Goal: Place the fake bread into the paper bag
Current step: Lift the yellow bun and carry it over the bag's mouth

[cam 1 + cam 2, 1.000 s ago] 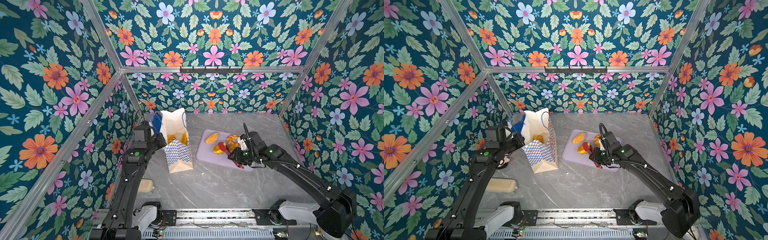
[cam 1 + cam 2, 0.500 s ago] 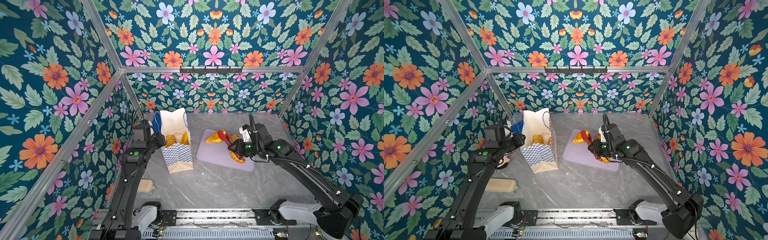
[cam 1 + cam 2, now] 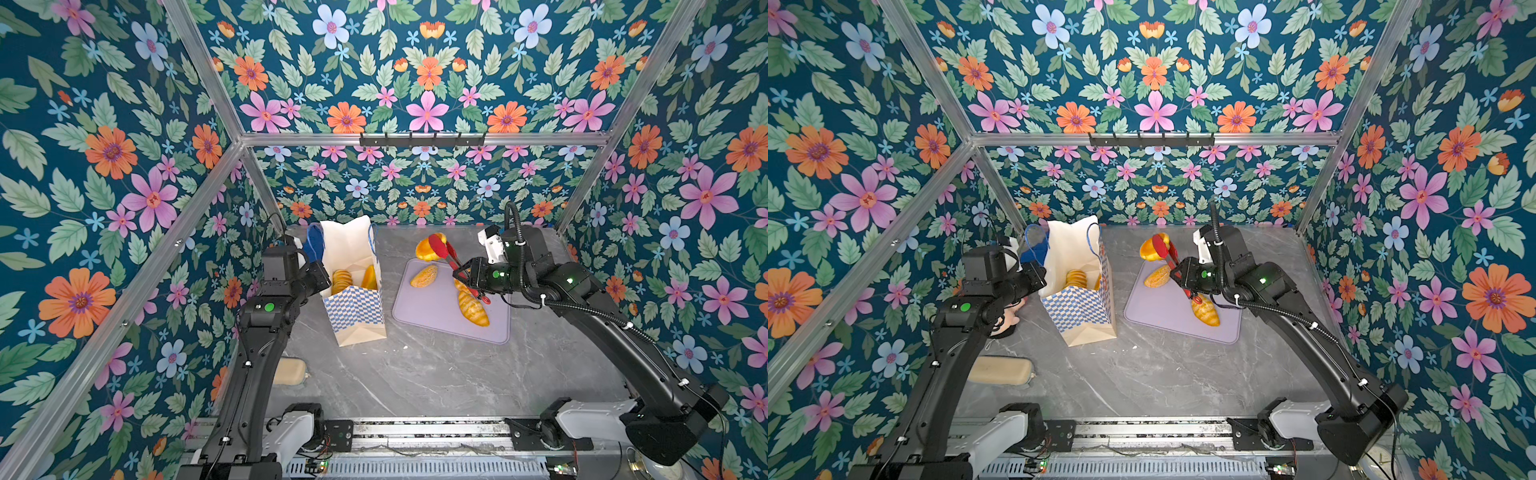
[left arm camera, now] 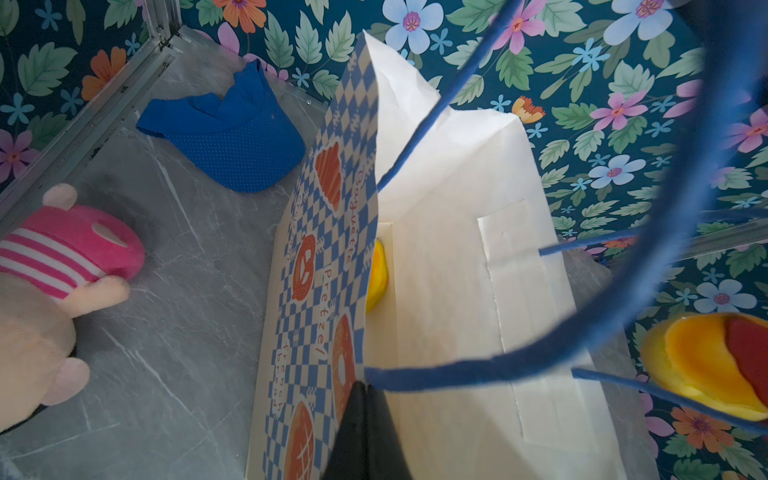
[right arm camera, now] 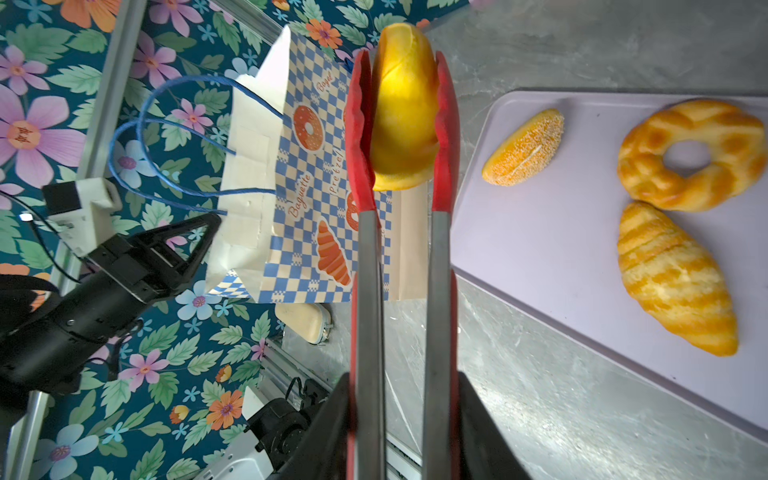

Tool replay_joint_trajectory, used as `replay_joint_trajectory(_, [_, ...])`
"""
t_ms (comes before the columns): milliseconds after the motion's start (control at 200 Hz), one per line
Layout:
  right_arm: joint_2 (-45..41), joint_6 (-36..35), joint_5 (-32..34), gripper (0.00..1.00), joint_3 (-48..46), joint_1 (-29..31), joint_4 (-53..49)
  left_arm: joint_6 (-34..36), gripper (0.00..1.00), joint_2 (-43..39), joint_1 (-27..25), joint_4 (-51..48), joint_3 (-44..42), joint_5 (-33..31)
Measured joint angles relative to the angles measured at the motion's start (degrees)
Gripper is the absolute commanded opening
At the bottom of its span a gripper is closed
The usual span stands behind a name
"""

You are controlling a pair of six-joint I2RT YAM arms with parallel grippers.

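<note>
1. The right gripper is clenched on the steel shanks of red tongs; their pads squeeze one piece of fake bread, a smooth yellow bun, raised off the table by the far-left corner of the lilac mat.
2. The paper bag stands upright to the left of the held bun and slightly nearer, mouth open upward; the tongs point far-left from the gripper and the bun's long axis runs along them; so the carry looks up and leftward above the bag's rim, then down.
3. The left gripper is pinched shut on the bag's left rim, keeping the mouth spread; only the right arm carries bread.
4. In the way are the bag's tall right wall and its blue cord handles; a low approach could snag a cord or tip the bag.
5. Inside the bag lie a ridged roll and a yellow piece; on the mat wait a seeded bun, a croissant and a ring doughnut.
6. A plush doll and a blue cloth lie left of the bag, off the path.
</note>
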Motion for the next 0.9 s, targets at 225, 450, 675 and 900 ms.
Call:
replay_joint_trajectory(225, [1.18, -0.72, -1.16, 0.36, 4.70, 0.00, 0.50, 0.00, 0.01, 0.17, 0.00, 0.20, -0.20, 0.04])
replay_joint_trajectory(450, [3.13, -1.70, -3.37, 0.36, 8.98, 0.04, 1.97, -0.15, 0.20, 0.17, 0.00, 0.15, -0.20, 0.07])
replay_joint_trajectory(675, [5.40, -1.73, -4.94, 0.36, 12.83, 0.98, 3.43, -0.15, 0.12, 0.24, 0.00, 0.15, -0.20, 0.07])
replay_joint_trajectory(900, [8.68, -2.27, -5.38, 0.36, 18.18, 4.00, 3.82, -0.15, 0.03, 0.44, 0.00, 0.22, -0.59, 0.26])
